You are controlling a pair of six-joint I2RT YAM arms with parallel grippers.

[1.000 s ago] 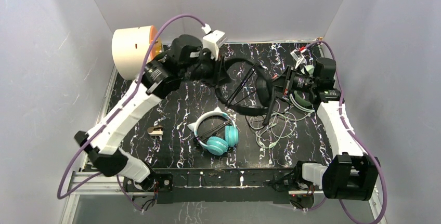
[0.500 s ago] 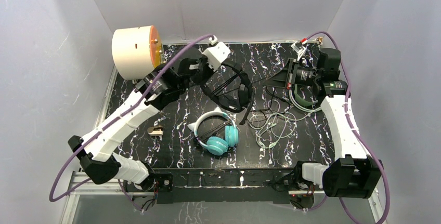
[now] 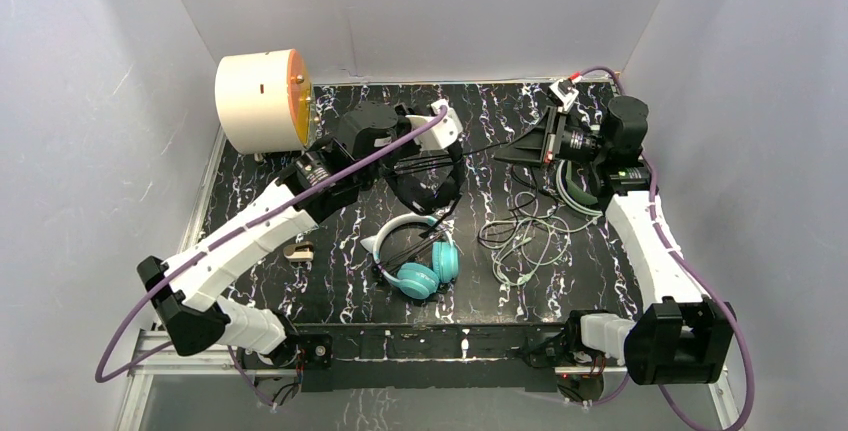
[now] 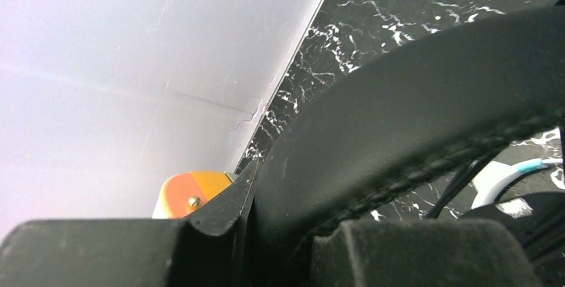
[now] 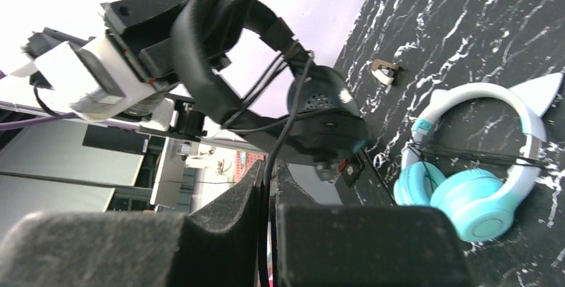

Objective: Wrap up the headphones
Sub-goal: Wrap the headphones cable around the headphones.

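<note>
Near centre of counter (image 3: 330, 251): teal headset (image 3: 420, 263), lying flat. Behind it, black headset (image 3: 428, 176) held above counter, L tool (image 4: 280, 247) clamped on its band. R tool (image 5: 266, 187) pinched on its cord (image 5: 283, 124). Far right: sage headset (image 3: 580, 191), partly under R arm.

Three corded headsets, one teal headset (image 3: 420, 259) at centre, one black headset (image 3: 425, 179) just above it, one pale green headset (image 3: 572, 191) at right, two robot arms, left arm (image 3: 250, 231) and right arm (image 3: 645, 241), one cream drum (image 3: 258, 99) upper left, one small tan object (image 3: 298, 250) at left, one marbled table (image 3: 340, 291).
</note>
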